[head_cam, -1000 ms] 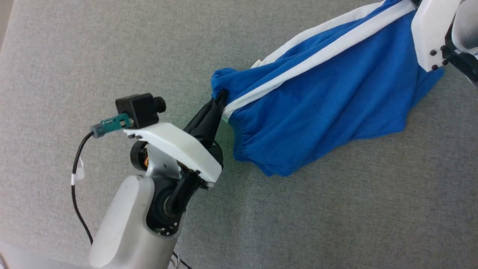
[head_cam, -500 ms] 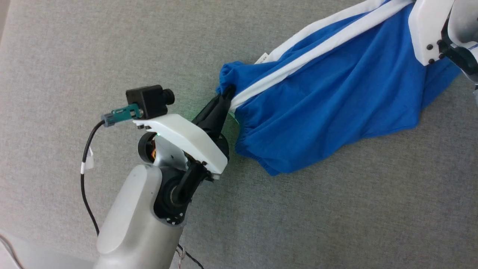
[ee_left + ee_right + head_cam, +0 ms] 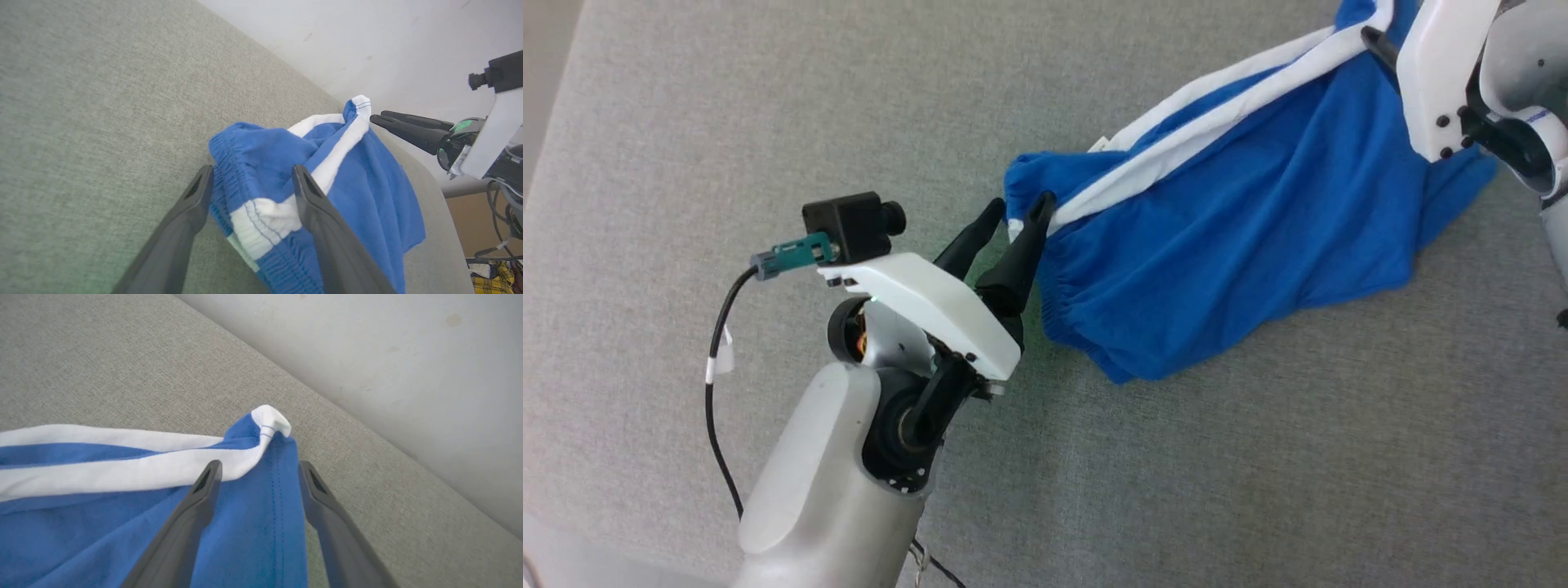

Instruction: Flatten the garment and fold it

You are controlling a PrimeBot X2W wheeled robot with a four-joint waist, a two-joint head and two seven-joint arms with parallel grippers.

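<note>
The garment (image 3: 1225, 245) is lying bunched on the table (image 3: 768, 122), its long axis running from the left claw (image 3: 1021, 204) to the right claw (image 3: 259, 464). Its hem corner is pointing toward the wall-side edge. Both claws are standing apart, straddling fabric.

Royal-blue garment (image 3: 1241, 212) with white bands on a speckled grey surface (image 3: 768, 122)

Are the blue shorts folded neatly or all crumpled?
Crumpled, not folded. The garment lies bunched and wrinkled on the grey surface, stretched between the open left gripper and the open right gripper.
</note>
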